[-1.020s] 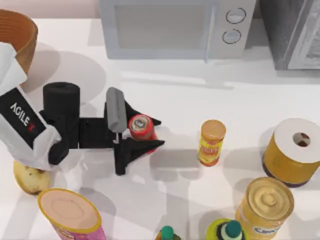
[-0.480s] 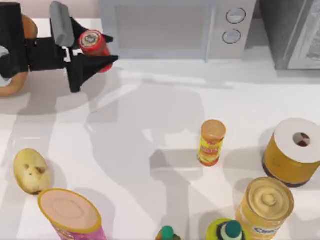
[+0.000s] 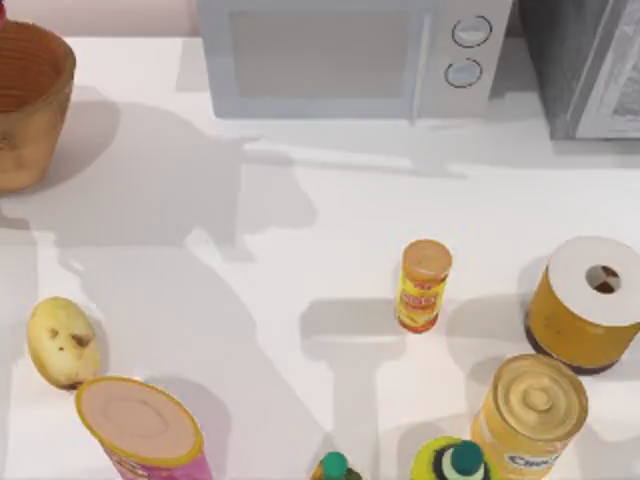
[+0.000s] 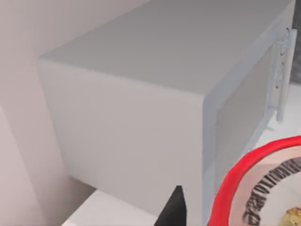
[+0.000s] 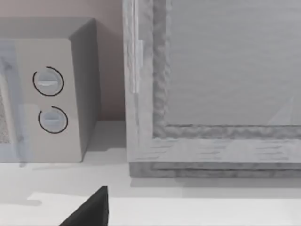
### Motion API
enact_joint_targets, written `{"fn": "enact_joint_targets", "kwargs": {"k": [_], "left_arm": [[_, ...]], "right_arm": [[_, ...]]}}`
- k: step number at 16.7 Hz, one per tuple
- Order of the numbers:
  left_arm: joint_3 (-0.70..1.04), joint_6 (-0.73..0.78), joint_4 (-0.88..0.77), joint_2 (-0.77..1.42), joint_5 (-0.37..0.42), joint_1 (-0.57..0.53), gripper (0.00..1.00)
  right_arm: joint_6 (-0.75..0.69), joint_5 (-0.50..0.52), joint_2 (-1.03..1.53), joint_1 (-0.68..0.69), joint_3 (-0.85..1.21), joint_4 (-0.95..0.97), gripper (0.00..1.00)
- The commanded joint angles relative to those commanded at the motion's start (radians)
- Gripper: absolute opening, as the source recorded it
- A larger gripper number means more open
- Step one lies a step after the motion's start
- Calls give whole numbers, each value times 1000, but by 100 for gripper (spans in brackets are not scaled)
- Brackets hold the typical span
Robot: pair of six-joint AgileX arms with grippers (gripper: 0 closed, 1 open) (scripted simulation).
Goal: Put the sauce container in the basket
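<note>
The sauce container [image 4: 266, 187] is off the surface. In the left wrist view its red rim and printed label sit right up against the camera, with the side of the microwave [image 4: 141, 117] beyond, so I judge it is being carried by my left end effector [image 4: 207, 213]. One dark finger [image 4: 172, 210] shows just beside the can. I read the end effector as closed narrow on the can, though its other finger is hidden. The basket [image 3: 40, 130] stands at about 10 o'clock on the surface [image 3: 330, 220], partly cut by the top view's edge, and looks empty as far as its ribbed inside shows. The step in hand is the carry and drop. To do it well I would bring the can over the middle of the basket's mouth, clear of the rim, lower it inside and only then open. My right arm is idle, its wrist camera facing the microwave dials [image 5: 48, 100] at about 1 o'clock.
</note>
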Motion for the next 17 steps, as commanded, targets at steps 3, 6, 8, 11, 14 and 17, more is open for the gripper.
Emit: {"fn": "enact_joint_targets", "kwargs": {"k": [3,6,8,11,14,17], "left_arm": [[117,33,-183,14,7,130,0],[183,52,-283,28,7,211,0],[193,54,-296,30,7,223,0],[193,54,-296,30,7,223,0],[180,40,-276,25,-3,211,0],[138,-34,-184,35,-27,182,0]], "right_arm": [[0,0,0,0,0,0,100],[0,0,0,0,0,0,100],[0,0,0,0,0,0,100],[0,0,0,0,0,0,100],[0,0,0,0,0,0,100],[0,0,0,0,0,0,100]]}}
